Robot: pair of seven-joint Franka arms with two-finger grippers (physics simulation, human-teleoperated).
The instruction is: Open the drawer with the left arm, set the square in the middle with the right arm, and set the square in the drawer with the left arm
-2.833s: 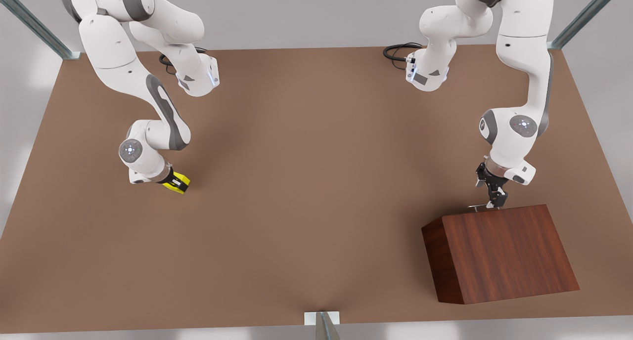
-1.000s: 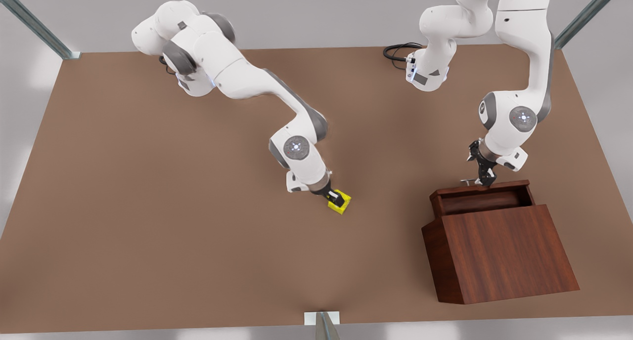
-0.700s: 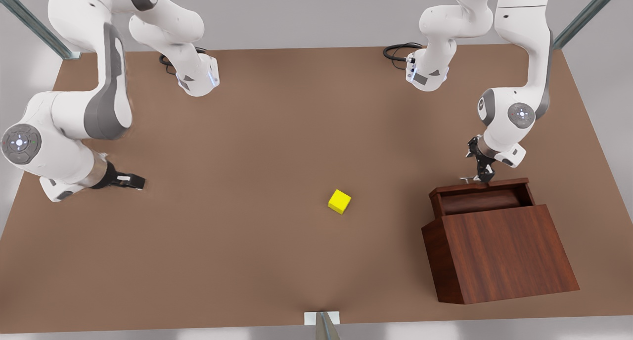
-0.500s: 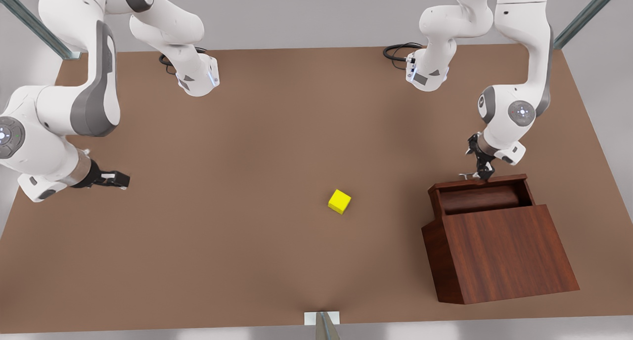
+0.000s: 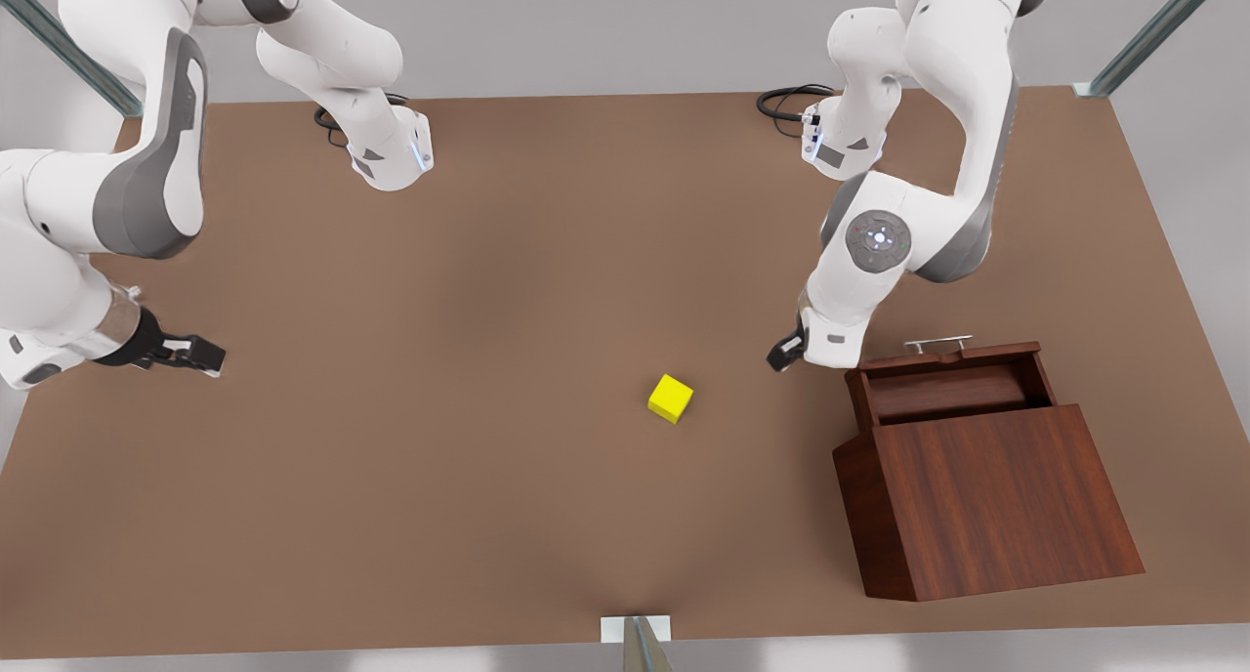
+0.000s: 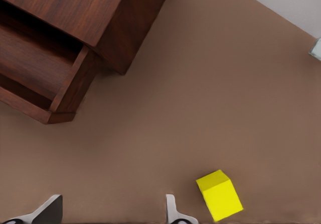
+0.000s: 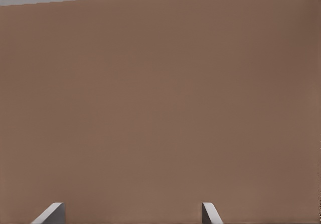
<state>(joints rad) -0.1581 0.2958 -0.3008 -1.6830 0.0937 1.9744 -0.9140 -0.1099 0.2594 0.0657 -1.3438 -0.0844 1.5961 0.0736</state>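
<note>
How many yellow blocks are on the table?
1. The square sits alone on the bare table near its middle, between the open drawer and the far right gripper. The left gripper hovers close by. Nothing yellow shows inside the drawer.

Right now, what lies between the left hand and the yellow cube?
Nothing: bare brown tabletop separates the open left hand from the yellow cube, as the front view and the left wrist view show.

Matte brown tabletop (image 5: 508, 262), grey wall (image 5: 605, 27) behind, metal struts (image 5: 68, 52) (corners), soft light.
</note>
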